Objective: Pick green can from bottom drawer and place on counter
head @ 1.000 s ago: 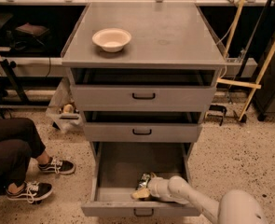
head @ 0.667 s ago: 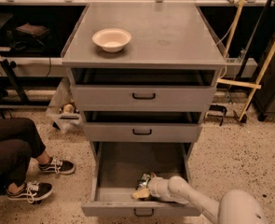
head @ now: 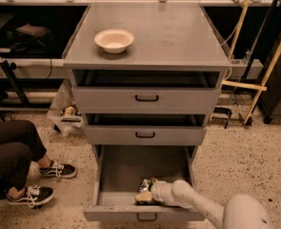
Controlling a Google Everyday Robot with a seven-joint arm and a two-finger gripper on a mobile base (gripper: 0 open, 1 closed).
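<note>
The bottom drawer (head: 116, 175) is pulled open, its grey floor showing. Near its front edge lies the green can (head: 144, 185), on its side. My gripper (head: 147, 196) reaches into the drawer from the lower right on a white arm, right at the can, with a yellowish fingertip below it. The counter (head: 178, 35) is the flat grey top of the cabinet.
A cream bowl (head: 114, 40) sits on the counter's left part. Two shallower drawers (head: 147, 99) above the bottom one stand slightly open. A seated person's legs and sneakers (head: 33, 194) are on the floor at left. Wooden poles (head: 268, 75) lean at right.
</note>
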